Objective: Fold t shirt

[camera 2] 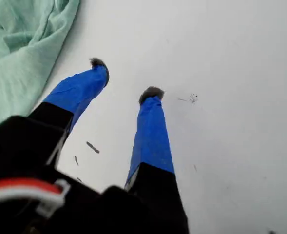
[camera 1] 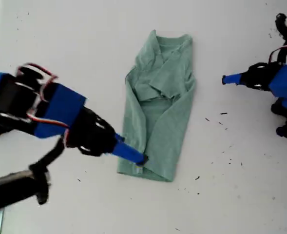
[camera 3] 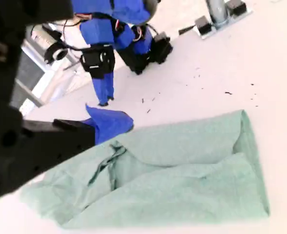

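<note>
This looks like a robotics lab bench. A plain white counter (camera 1: 85,29) carries two blue-and-black arms with bare servo wiring (camera 1: 36,68), and a metal post on a bolted base plate (camera 3: 220,14) stands at its far edge. Small dark specks (camera 1: 221,119) litter the surface. No household furnishings show.

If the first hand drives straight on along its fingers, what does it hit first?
Most likely the bare white table: my first hand is open, and only tabletop lies beyond its fingertips. The t shirt sits off to one side of that line, though depth is unclear.
</note>
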`<action>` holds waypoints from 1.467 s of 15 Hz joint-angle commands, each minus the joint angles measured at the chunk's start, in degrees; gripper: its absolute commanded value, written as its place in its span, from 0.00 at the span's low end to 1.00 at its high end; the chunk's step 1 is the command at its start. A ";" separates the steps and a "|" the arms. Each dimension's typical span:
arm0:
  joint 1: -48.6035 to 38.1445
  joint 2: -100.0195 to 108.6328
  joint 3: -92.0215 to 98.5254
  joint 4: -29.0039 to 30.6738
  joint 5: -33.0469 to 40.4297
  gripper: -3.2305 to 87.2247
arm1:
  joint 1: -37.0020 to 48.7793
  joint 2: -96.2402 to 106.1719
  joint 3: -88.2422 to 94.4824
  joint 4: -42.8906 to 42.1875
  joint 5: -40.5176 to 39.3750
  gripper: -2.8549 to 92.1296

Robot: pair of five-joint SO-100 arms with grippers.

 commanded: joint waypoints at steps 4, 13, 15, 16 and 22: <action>-9.49 56.07 80.24 -15.03 -18.54 0.09 | -13.18 0.97 2.64 2.02 14.50 0.06; -0.88 35.24 39.99 2.72 -22.50 0.34 | -41.75 -63.19 -69.35 10.99 28.12 0.23; 1.67 18.63 20.30 8.53 -18.98 0.36 | -47.72 -84.29 -97.82 21.53 28.74 0.36; 2.90 11.25 12.74 10.72 -17.75 0.37 | -49.83 -89.47 -103.62 21.01 28.12 0.41; 4.39 -6.86 4.39 7.38 -13.10 0.41 | -55.55 -102.66 -107.31 18.02 31.99 0.40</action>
